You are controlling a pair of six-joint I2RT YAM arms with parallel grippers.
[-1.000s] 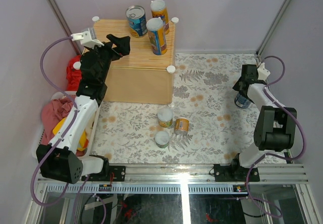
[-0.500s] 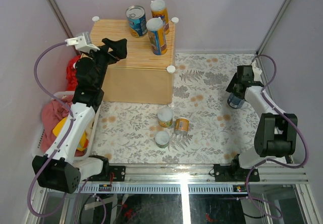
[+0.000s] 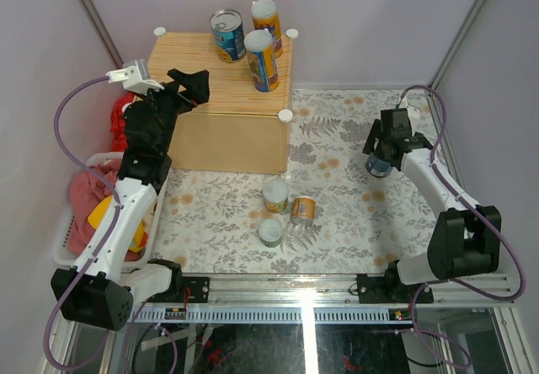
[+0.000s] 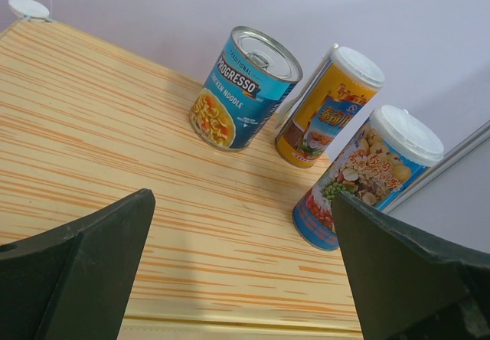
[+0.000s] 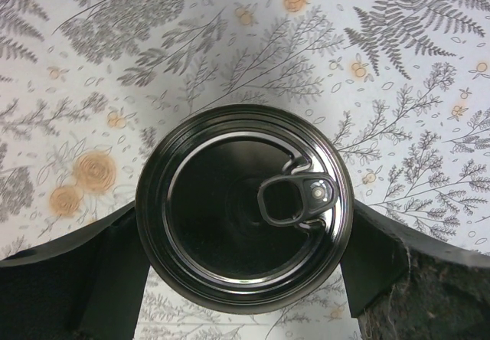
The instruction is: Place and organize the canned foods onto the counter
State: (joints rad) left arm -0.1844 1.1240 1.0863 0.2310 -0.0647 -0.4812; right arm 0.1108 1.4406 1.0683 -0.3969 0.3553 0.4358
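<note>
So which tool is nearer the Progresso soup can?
Left. The left tool hovers over the counter near the Progresso can; the right tool grips another can far off over the mat.

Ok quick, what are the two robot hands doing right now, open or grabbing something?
Left gripper: open, holding nothing.
Right gripper: closed on a can.

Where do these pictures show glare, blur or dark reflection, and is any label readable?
Top external: a bright glare streak crosses the metal frame. Left wrist: the blue can is sharp, its Progresso label readable; the open left gripper shows as dark, soft shapes. Right wrist: the gripped can is sharp, but its lid reflects almost black.
</note>
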